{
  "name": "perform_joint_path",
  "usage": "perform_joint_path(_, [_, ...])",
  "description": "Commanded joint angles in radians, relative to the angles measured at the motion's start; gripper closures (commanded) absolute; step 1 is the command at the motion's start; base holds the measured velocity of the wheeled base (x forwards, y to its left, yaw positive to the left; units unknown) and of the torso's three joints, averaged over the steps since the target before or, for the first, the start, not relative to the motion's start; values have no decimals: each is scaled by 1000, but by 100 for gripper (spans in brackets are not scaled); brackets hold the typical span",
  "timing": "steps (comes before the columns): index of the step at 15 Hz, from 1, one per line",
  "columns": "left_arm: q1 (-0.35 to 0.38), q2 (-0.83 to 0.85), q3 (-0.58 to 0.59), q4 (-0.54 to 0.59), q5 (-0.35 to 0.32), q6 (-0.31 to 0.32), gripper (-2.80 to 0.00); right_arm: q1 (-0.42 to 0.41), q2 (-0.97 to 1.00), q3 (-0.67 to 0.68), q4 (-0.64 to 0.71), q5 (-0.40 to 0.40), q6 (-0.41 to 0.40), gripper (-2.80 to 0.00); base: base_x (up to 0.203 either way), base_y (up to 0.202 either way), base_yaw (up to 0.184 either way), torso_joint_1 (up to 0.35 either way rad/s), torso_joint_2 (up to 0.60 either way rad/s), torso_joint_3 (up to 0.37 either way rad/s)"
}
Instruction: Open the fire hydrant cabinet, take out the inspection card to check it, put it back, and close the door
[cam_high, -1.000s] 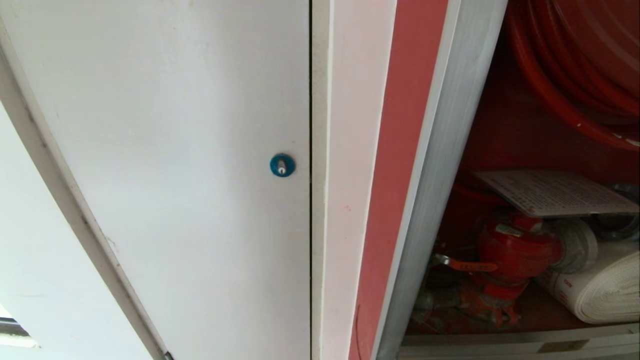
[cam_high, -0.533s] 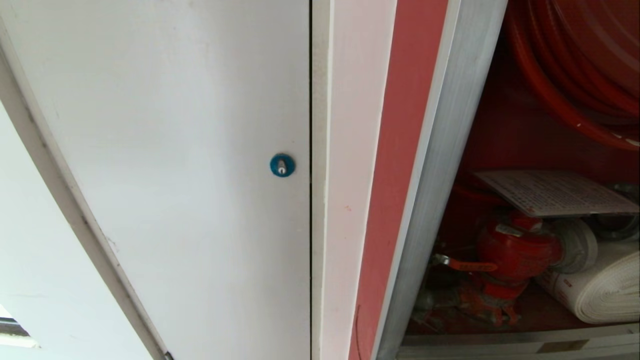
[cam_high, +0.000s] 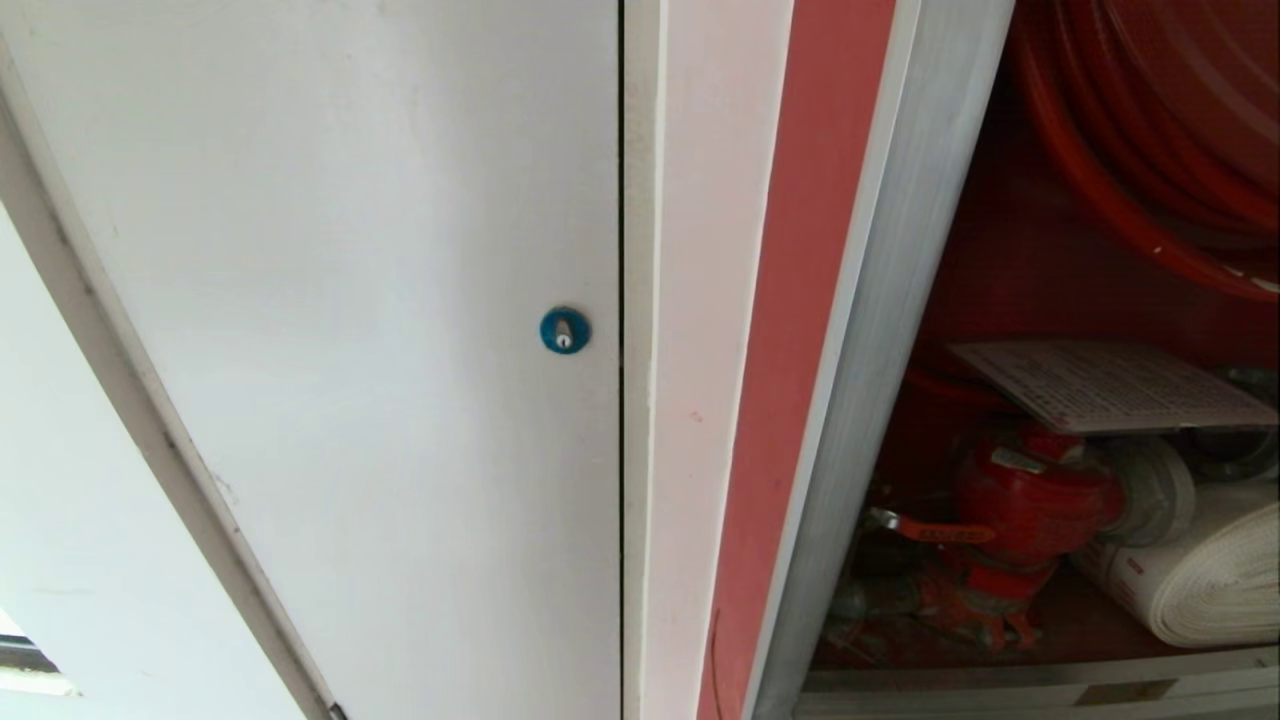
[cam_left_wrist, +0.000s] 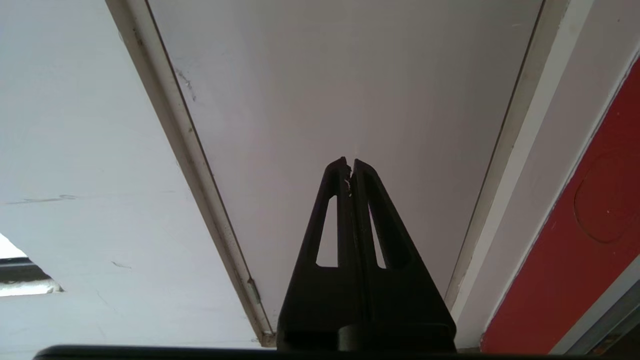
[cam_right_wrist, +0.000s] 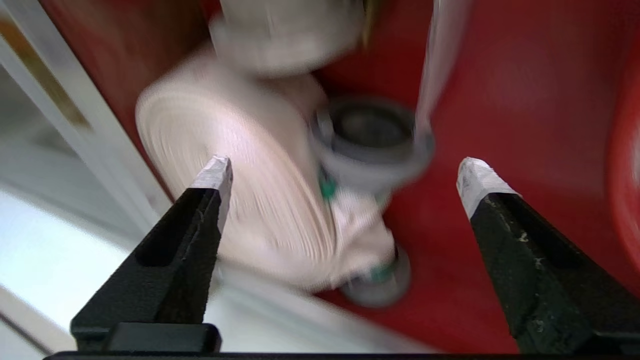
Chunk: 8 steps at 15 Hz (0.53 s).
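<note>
The fire hydrant cabinet (cam_high: 880, 330) has a brushed silver frame and a deep red interior. Inside it, the hose reel (cam_high: 1150, 130) and the valve (cam_high: 1030, 500) are red, and the rolled hose (cam_high: 1210, 580) is off-white. The inspection card (cam_high: 1110, 385) is pale, covered with fine rows of dark small print. The panel (cam_high: 350, 300) beside the cabinet is plain white with a round blue lock (cam_high: 565, 330). Both grippers are black; the right gripper's (cam_right_wrist: 345, 175) fingertips (cam_right_wrist: 215, 172) are pale grey.
</note>
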<state>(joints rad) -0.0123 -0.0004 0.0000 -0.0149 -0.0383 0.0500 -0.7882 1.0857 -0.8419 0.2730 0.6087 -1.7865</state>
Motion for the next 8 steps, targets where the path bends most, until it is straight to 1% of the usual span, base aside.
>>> perform_joint_path(1, [0, 0, 12, 0, 0, 1, 0, 68, 46, -7, -31, -5, 30, -280, 0, 0, 0, 0, 0, 0])
perform_joint_path(5, [0, 0, 12, 0, 0, 1, 0, 88, 113, -5, -153, -22, 44, -280, 0, 0, 0, 0, 0, 0])
perform_joint_path(8, [0, 0, 12, 0, 0, 1, 0, 99, 156, -5, -214, -29, 46, -280, 0, 0, 0, 0, 0, 0])
